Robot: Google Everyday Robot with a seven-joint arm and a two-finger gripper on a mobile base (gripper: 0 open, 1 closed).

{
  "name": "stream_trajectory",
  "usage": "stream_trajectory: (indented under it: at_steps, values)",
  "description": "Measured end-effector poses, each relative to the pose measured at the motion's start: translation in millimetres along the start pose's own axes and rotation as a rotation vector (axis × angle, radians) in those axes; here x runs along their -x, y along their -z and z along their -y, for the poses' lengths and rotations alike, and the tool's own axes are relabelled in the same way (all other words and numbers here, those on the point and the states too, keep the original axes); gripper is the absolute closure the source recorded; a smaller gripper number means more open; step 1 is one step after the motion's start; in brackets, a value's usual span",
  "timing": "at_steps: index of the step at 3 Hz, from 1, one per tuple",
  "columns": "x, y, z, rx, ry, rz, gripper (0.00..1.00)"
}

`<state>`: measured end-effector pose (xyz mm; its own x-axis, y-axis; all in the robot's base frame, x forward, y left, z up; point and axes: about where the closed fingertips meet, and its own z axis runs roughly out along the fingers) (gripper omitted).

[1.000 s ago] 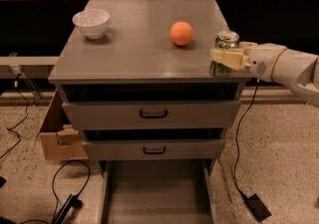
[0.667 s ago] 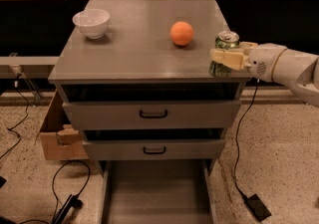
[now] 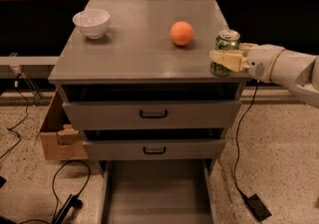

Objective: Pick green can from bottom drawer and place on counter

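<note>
The green can (image 3: 227, 42) with a silver top stands upright at the right front corner of the counter (image 3: 134, 49). My gripper (image 3: 222, 55) comes in from the right, its cream fingers (image 3: 227, 60) opening around the can's lower half. The can's base looks level with the counter top. The bottom drawer (image 3: 157, 193) is pulled out below, its grey floor bare where it shows.
An orange ball (image 3: 182, 33) lies just left of the can. A white bowl (image 3: 91, 22) sits at the back left. The two upper drawers (image 3: 152, 114) are slightly ajar. A cardboard box (image 3: 56, 136) and cables lie on the floor to the left, and a black adapter (image 3: 256, 207) to the right.
</note>
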<state>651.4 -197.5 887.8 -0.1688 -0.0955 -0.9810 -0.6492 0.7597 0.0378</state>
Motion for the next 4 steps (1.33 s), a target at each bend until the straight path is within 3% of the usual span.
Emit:
stream_trajectory:
  at_steps: [1, 2, 3, 4]
  values:
    - [0.4, -1.8, -1.6, 0.004, 0.0, 0.0, 0.0]
    - [0.4, -1.8, -1.6, 0.004, 0.0, 0.0, 0.0]
    - [13.2, 2.3, -1.5, -0.021, 0.037, -0.005, 0.0]
    - [63.0, 24.7, -6.0, -0.029, 0.152, -0.053, 0.0]
